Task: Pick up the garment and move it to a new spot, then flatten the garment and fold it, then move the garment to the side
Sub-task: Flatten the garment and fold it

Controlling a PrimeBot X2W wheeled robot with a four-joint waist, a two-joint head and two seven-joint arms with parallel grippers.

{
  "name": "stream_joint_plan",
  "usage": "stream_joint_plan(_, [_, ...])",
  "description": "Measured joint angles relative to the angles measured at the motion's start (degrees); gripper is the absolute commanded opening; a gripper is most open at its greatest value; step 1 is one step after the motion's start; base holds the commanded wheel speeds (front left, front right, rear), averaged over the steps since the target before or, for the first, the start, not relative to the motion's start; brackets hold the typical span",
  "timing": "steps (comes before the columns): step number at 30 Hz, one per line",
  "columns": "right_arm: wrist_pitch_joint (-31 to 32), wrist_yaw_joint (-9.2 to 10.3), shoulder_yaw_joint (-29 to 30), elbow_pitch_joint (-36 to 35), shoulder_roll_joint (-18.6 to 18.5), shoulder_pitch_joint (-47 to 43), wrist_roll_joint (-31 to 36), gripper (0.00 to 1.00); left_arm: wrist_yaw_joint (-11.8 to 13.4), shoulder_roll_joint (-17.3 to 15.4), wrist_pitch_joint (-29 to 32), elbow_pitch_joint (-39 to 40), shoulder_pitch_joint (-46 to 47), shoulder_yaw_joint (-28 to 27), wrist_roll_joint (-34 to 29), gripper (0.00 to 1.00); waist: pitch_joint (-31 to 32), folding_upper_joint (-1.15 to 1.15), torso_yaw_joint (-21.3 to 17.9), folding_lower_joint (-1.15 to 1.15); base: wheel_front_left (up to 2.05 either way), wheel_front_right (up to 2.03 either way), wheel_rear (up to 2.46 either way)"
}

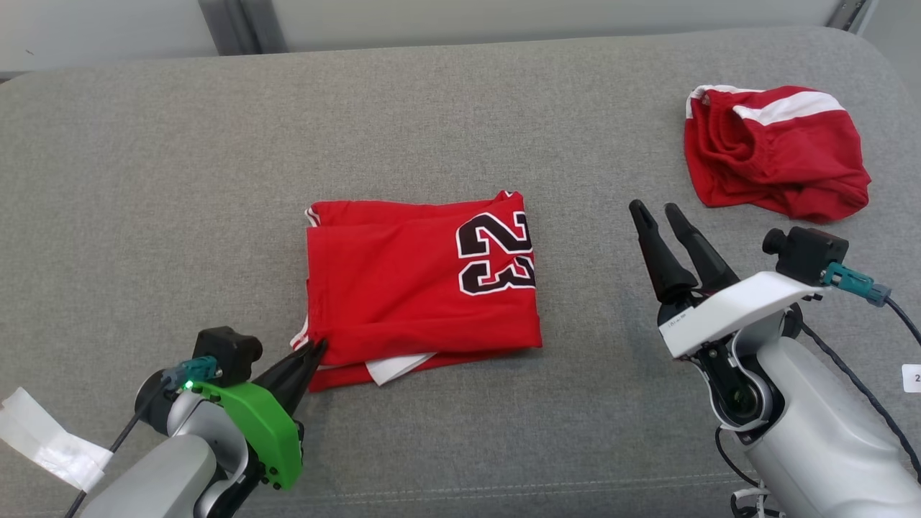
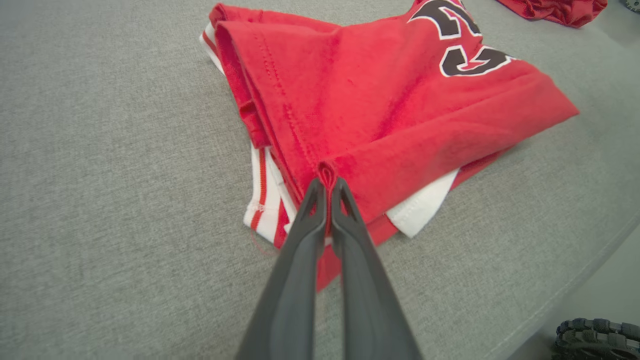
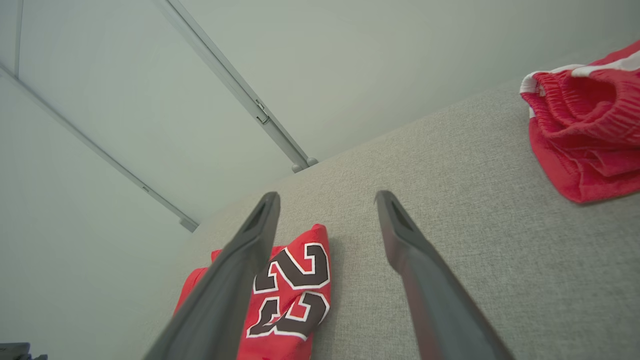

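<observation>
The garment [image 1: 421, 288] is a red jersey with a black "23", folded into a rectangle at the middle of the grey cushion. My left gripper [image 1: 316, 347] is at its near left corner, shut on a pinch of the red hem. In the left wrist view the left gripper [image 2: 327, 184] clamps that fold of the garment [image 2: 390, 110], with white trim showing underneath. My right gripper [image 1: 656, 208] hovers open to the right of the jersey, nothing between its fingers. The right wrist view has the right gripper [image 3: 326, 197] open with the garment's [image 3: 295, 295] number beyond it.
A crumpled pair of red shorts [image 1: 773, 151] with white stripes lies at the far right, also seen as red shorts [image 3: 590, 135]. The cushion's front edge [image 1: 504, 493] runs just below the arms. White tape [image 1: 43, 439] sits at lower left. A pale wall [image 3: 150, 100] stands behind.
</observation>
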State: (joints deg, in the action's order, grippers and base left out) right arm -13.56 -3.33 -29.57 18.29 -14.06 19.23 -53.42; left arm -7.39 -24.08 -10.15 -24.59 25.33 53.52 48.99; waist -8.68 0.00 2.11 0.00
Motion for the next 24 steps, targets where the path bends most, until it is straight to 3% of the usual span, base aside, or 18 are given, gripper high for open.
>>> stream_joint_plan(1, [0.01,0.00,-0.01,-0.02,0.00,0.00,0.00,1.00,0.00,0.00,0.00,-0.38,0.02,-0.01,0.20,1.00,-0.05,0.00,0.00,0.00,0.00,0.00,0.00])
stream_joint_plan(17, [0.33,0.44,0.01,-0.24,-0.33,-0.03,-0.01,1.00,0.13,0.14,-3.37,-0.99,0.49,-5.14,1.26,1.00,0.23,0.00,0.36,0.00,0.00,0.00,0.00])
stream_joint_plan(24, [0.51,0.94,-0.08,0.27,-0.42,-0.73,-0.01,1.00,3.28,2.46,-4.10,0.36,0.46,-9.55,2.88,1.00,0.73,0.00,0.98,0.00,0.00,0.00,0.00])
